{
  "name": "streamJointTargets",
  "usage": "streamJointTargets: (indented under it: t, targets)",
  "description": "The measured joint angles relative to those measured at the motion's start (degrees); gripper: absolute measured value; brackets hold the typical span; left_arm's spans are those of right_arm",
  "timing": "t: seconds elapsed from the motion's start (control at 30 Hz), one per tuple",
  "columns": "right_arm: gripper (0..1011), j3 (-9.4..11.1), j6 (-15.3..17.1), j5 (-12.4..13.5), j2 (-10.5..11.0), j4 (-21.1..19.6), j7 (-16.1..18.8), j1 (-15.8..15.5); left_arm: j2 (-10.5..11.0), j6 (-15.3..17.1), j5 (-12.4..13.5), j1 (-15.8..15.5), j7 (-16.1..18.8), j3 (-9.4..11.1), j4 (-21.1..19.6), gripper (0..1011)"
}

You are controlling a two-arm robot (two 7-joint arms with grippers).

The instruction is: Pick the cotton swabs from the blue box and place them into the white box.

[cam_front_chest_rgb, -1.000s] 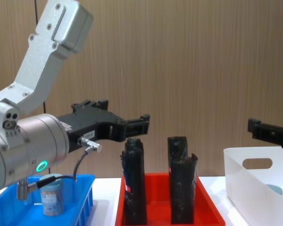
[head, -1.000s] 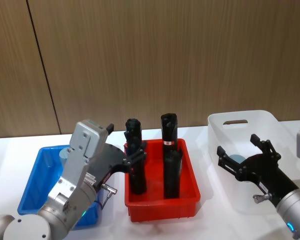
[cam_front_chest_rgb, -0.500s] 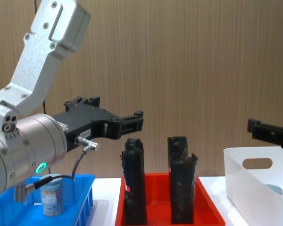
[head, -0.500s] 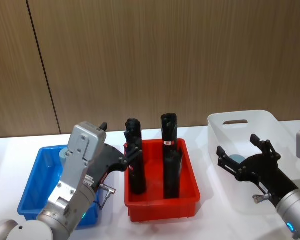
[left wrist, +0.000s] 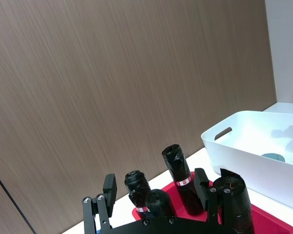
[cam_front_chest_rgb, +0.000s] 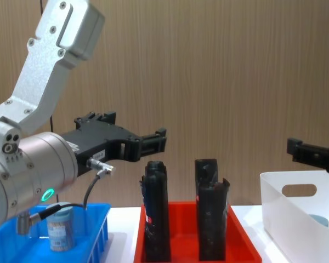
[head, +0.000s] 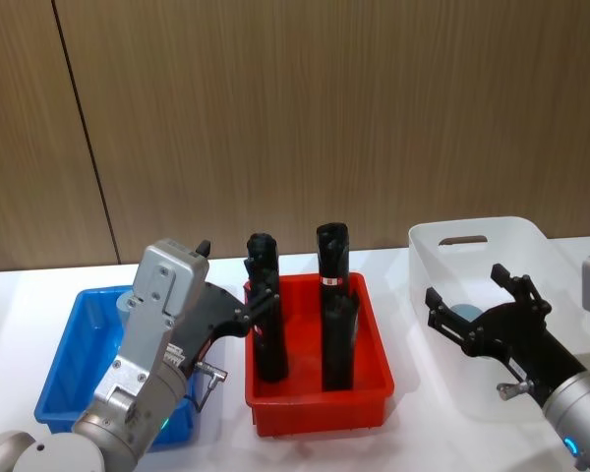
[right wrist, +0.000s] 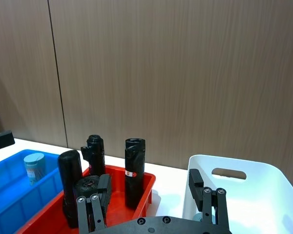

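Cotton swabs, likely a light, slick, rigid tub, stand in the blue box near the raised, open left end effector, best pinched across the body; right end effector idles open over the white box.

1. Black cylinders stand tall in the red tray, squarely between your blue box and white box: no low way across.
2. Over their tops you have free air, back to the wall.
3. White box is open on top, its sides taller than the tray's.
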Motion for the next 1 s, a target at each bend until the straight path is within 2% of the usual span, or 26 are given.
streamJointTargets:
  t: [0.17, 0.47, 1.0]
  targets:
    - [1002, 0.1, 0.5, 0.1, 0.1, 0.1, 1.0, 0.3, 0.0, 0.0, 0.0, 0.0, 0.0, 0.0, 0.0, 1004]
    - [1001, 0.5, 3.3, 0.9, 0.5, 0.7, 5.4, 1.8, 0.0, 0.0, 0.0, 0.0, 0.0, 0.0, 0.0, 1004]
    - [1001, 0.8, 11.2, 2.1, 0.6, 5.3, 16.6, 7.8, 0.0, 0.1, 0.0, 0.0, 0.0, 0.0, 0.1, 1004]
